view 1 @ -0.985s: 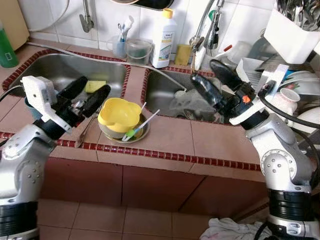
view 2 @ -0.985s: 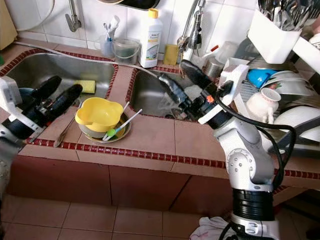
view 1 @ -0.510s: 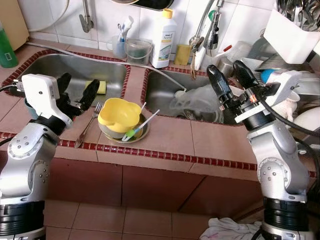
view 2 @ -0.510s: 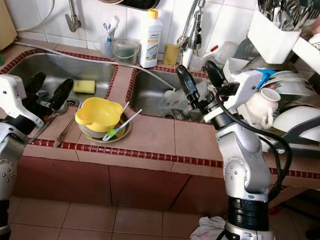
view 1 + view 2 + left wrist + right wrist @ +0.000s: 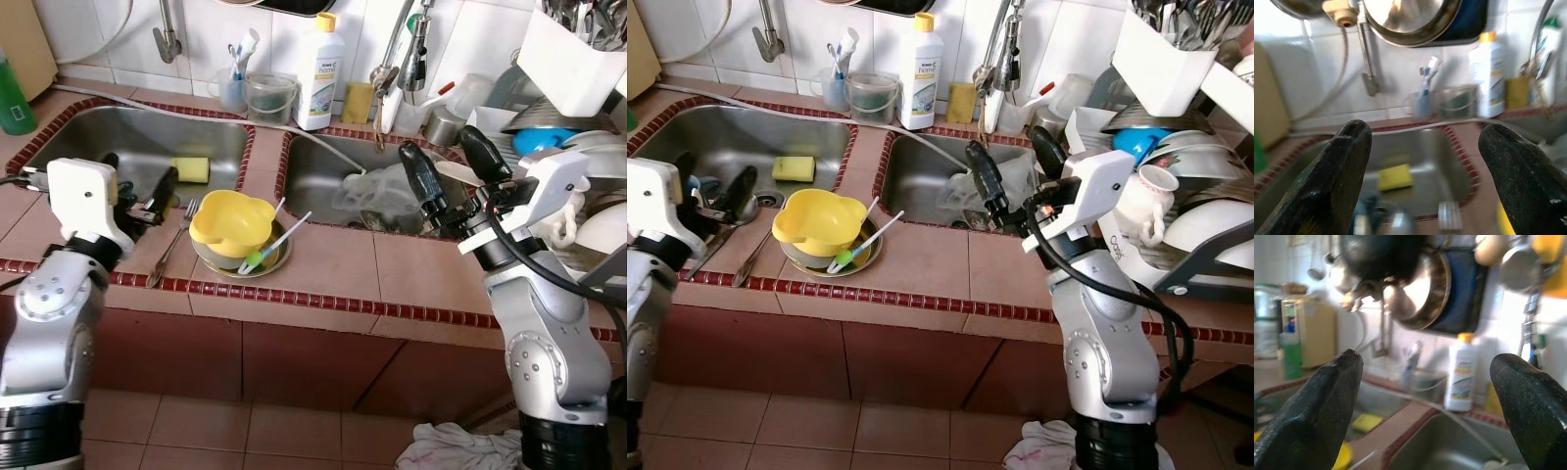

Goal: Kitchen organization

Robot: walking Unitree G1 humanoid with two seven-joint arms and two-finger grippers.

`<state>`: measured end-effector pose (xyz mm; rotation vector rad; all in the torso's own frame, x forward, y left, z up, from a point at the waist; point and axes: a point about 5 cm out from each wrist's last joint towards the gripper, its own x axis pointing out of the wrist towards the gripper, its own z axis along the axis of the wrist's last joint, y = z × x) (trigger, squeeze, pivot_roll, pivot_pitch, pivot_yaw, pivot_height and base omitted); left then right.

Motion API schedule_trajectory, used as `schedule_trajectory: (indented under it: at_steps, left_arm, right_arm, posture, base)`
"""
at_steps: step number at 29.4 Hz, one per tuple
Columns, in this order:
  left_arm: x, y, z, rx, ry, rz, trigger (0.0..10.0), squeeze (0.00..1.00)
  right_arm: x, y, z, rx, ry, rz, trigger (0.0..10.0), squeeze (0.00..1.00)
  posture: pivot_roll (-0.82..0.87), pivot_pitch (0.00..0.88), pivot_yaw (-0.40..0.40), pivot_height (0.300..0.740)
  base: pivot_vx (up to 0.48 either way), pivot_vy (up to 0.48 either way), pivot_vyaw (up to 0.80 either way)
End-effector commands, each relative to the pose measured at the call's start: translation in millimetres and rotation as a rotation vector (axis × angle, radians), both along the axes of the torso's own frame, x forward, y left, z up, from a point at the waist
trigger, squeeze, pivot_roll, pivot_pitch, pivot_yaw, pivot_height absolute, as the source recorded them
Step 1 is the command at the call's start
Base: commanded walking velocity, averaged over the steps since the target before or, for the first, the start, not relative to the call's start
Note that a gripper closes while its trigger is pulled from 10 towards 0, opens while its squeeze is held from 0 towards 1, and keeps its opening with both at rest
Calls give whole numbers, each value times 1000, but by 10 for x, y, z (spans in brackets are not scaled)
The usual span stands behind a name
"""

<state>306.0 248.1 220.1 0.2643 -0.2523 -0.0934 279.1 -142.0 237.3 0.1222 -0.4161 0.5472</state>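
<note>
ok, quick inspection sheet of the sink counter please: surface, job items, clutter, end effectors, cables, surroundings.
Surface: tiled counter with red trim, two steel sinks set in it.
Job's things: yellow bowl on a metal plate between the sinks, green-tipped utensil lying on the plate beside it; fork beside it on the counter.
Clutter: yellow sponge in the left sink; plastic wrap in the right sink; white bottle and toothbrush cup on the back ledge.
End effectors: left end effector open over the left sink's edge; right end effector open over the right sink.
Cables: black cable looping along the right arm.
Surroundings: dish rack with crockery at right; cloth on the floor.
</note>
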Motion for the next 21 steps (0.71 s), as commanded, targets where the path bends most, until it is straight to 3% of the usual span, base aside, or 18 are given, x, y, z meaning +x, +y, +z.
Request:
schedule_trajectory:
  at_steps: [1,7,13,16,17,18,20,21]
  left_arm:
    - [31,38,99,65,-27,7,10000,0]
    - [75,85,119,132,-7,-1,10000,0]
    - [95,2,102,112,5,-66,10000,0]
    - [49,-74,110,-75,2,-141,10000,0]
    - [49,-74,110,-75,2,-141,10000,0]
    - [-19,-207,69,-209,4,-191,10000,0]
    - [-79,-336,4,-267,10,-216,10000,0]
    - [-79,-336,4,-267,10,-216,10000,0]
  right_arm:
    - [-71,62,-1,-38,6,64,10000,0]
    - [-153,137,-73,-89,39,140,10000,0]
    - [-189,144,-74,-87,46,139,10000,0]
    - [-161,35,-28,-33,7,18,10000,0]
    - [-161,35,-28,-33,7,18,10000,0]
    - [-120,-124,-13,22,-19,-183,10000,0]
    - [-122,-206,-29,40,-29,-313,10000,0]
    - [-122,-206,-29,40,-29,-313,10000,0]
  posture:
    - [106,5,-59,731]
    - [105,9,-56,731]
    - [99,11,-51,731]
    - [92,15,-47,731]
    - [92,15,-47,731]
    - [89,20,-47,731]
    - [89,20,-46,731]
    - [89,20,-46,731]
  base:
    - [0,0,0]
    - [0,0,0]
    - [0,0,0]
    - [0,0,0]
    - [0,0,0]
    - [0,0,0]
    - [0,0,0]
    - [0,0,0]
